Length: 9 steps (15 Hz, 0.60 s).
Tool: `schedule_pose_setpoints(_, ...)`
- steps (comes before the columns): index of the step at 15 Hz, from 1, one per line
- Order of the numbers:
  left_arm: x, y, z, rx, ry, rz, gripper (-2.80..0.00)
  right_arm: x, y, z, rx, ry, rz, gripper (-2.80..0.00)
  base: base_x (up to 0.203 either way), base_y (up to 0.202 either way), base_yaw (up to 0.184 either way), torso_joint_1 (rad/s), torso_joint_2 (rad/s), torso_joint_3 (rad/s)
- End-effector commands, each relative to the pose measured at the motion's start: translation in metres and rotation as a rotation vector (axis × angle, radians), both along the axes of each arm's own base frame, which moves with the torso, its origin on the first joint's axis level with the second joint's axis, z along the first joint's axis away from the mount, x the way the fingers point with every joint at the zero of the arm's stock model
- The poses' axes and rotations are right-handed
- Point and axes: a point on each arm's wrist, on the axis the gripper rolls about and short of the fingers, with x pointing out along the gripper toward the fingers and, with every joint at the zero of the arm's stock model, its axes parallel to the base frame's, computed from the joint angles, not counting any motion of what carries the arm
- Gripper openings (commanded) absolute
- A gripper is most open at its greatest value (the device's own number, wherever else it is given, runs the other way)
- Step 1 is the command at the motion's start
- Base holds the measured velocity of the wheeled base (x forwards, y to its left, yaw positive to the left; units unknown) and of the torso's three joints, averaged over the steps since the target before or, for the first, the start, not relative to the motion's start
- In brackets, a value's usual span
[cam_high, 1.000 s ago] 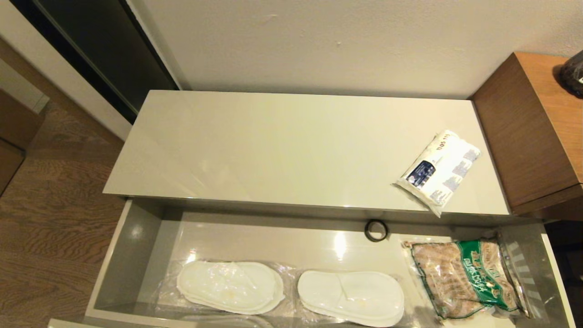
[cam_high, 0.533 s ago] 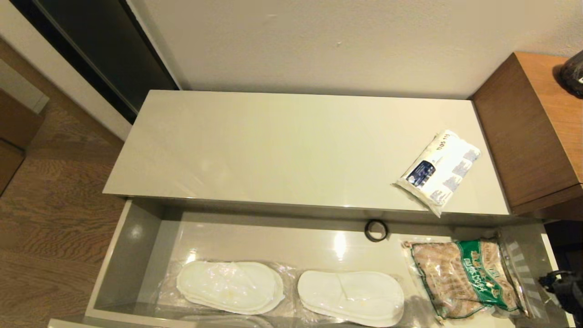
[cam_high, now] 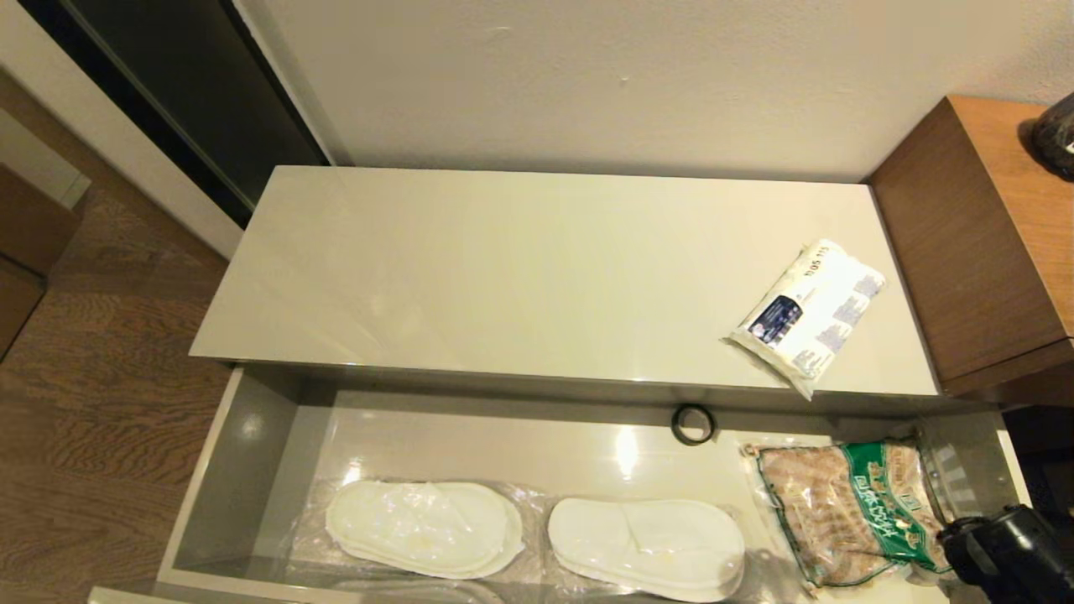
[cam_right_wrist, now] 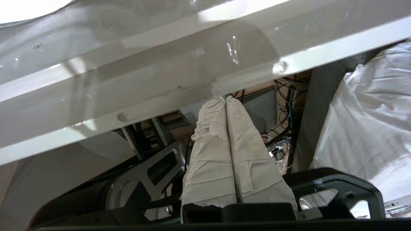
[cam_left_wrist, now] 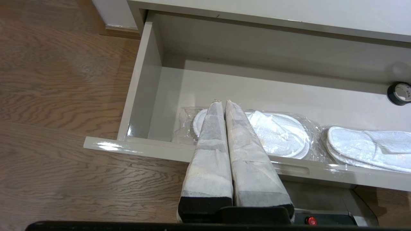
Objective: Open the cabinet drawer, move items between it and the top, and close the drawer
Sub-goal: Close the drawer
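The cabinet drawer (cam_high: 243,470) stands pulled out below the top (cam_high: 520,268). Two clear-wrapped pairs of white slippers lie along its front, one at the left (cam_high: 424,527) and one in the middle (cam_high: 646,547). On the top's right end rests the tissue pack (cam_high: 805,315), label side up. My left gripper (cam_left_wrist: 221,103) is shut and empty, hovering at the drawer's front edge (cam_left_wrist: 290,169) above the left slippers (cam_left_wrist: 279,133); the head view does not show it. My right gripper (cam_right_wrist: 221,98) is shut and empty, close under a glossy drawer panel (cam_right_wrist: 160,64). Only that arm's black wrist (cam_high: 1003,549) shows by the drawer's right front corner.
A green-labelled snack bag (cam_high: 856,512) fills the drawer's right end, and a small black ring (cam_high: 693,424) lies at the back. The brown wooden unit (cam_high: 982,243) stands taller at the right. Wooden floor (cam_high: 101,403) lies to the left.
My right arm's black wrist has come down into the head view at the bottom right corner, beside the snack bag. The drawer and all items have stayed put.
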Motion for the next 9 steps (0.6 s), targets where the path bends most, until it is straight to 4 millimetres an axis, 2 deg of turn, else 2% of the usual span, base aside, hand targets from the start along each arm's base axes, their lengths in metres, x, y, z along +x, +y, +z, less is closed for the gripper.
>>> schedule_pose_setpoints(1,0.0,0.0,0.0,-0.001,0.0,0.001,-2.8,0.004,0.001,-0.007,-0.012,0.039,-0.002,-2.8,0.0,0.0,0.0,0.0,0.0,0.0)
schedule_pose_setpoints(5,0.0,0.0,0.0,-0.001,0.0,0.001,-2.8,0.013,0.004,-0.02,-0.022,0.056,-0.001,-2.8,0.0,0.0,0.0,0.0,0.0,0.0)
schedule_pose_setpoints(9,0.0,0.0,0.0,-0.001,0.0,0.001,-2.8,0.016,0.005,-0.022,-0.022,0.051,-0.002,-2.8,0.0,0.0,0.0,0.0,0.0,0.0)
